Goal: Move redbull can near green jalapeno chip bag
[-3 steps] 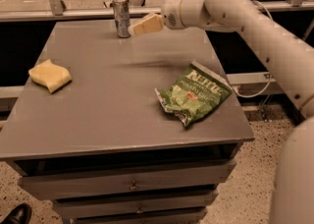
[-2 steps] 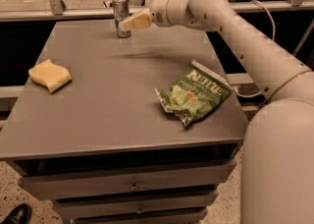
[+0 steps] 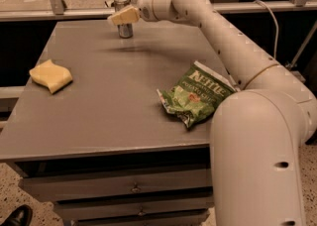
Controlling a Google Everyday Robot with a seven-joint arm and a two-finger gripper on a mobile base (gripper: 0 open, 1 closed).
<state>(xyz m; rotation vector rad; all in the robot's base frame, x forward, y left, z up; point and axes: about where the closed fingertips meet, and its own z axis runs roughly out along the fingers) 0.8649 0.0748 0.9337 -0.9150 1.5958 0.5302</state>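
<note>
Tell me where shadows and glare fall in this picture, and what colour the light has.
In the camera view the light is warm and yellowish; a soft shadow lies on the table in front of the can, under the arm; the can's top shines, the bag shows only faint glints; the gripper, at the can near the table's far edge, is evenly lit.
</note>
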